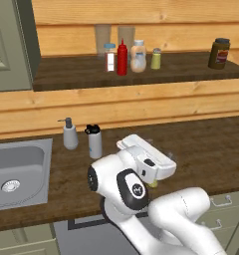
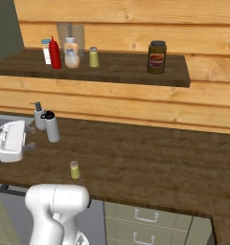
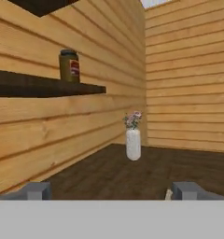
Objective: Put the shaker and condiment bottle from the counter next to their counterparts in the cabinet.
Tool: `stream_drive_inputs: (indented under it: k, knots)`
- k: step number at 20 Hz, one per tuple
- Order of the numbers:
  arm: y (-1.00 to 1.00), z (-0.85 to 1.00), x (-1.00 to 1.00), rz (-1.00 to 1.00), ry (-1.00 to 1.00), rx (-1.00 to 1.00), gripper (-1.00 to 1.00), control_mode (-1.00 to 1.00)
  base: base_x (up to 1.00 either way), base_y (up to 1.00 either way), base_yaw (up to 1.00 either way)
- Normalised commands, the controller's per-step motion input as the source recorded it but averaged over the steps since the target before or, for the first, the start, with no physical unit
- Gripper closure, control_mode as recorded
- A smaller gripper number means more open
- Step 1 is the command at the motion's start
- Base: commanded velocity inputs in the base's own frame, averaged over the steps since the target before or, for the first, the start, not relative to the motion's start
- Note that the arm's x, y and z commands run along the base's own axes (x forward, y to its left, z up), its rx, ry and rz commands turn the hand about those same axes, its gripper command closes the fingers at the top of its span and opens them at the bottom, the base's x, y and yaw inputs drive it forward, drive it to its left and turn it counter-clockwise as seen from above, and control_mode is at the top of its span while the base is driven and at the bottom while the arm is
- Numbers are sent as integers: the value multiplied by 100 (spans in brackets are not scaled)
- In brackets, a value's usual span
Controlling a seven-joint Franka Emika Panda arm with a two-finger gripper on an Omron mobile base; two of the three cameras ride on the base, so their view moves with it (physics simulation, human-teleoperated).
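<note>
The two-finger gripper (image 3: 112,190) hangs above the dark brown wooden counter (image 2: 155,158), jaws spread wide and holding nothing. The small yellow-green shaker with a grey cap (image 2: 74,170) stands on the counter below the jaws. On the cabinet's dark shelf board (image 2: 112,69), well above them, the red squeeze bottle (image 2: 54,53) stands beside a matching yellow-green shaker (image 2: 93,57).

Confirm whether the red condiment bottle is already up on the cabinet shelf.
Yes, the condiment bottle stands upright on the cabinet shelf board, between the blue-capped bottle and the rounded clear bottle.
</note>
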Motion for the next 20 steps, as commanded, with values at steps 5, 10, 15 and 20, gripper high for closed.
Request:
stream_drive_inputs:
  k: [5,10,15,20]
  knots:
    - [-28,-60,12,-60,0,-16,-100,-100,0,0,0]
    - [-2,-10,1,-16,0,-1,-100,-100,0,0,0]
    - [-18,-42,0,-20,0,-4,-100,-100,0,0,0]
    - [-11,-24,9,-6,-1,-1,-100,-100,0,0,0]
